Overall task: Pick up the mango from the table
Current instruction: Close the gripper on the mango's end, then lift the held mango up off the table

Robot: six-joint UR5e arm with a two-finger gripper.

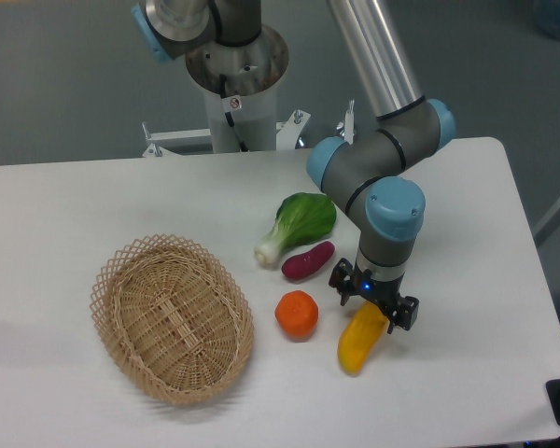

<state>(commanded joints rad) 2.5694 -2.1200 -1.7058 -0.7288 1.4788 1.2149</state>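
Note:
The mango (358, 343) is a long yellow fruit shading to orange at its upper end. It lies on the white table (467, 280) right of centre, near the front. My gripper (374, 305) is directly over the mango's upper orange end, with its black fingers on either side of that end. The fingers hide where they meet the fruit, so I cannot tell whether they press on it. The mango's lower yellow end appears to rest on the table.
A round orange fruit (297, 314) sits just left of the mango. A purple oblong vegetable (308, 260) and a green leafy vegetable (297, 222) lie behind it. A wicker basket (172, 317) stands at the left front. The arm's base (235, 75) is at the table's back edge.

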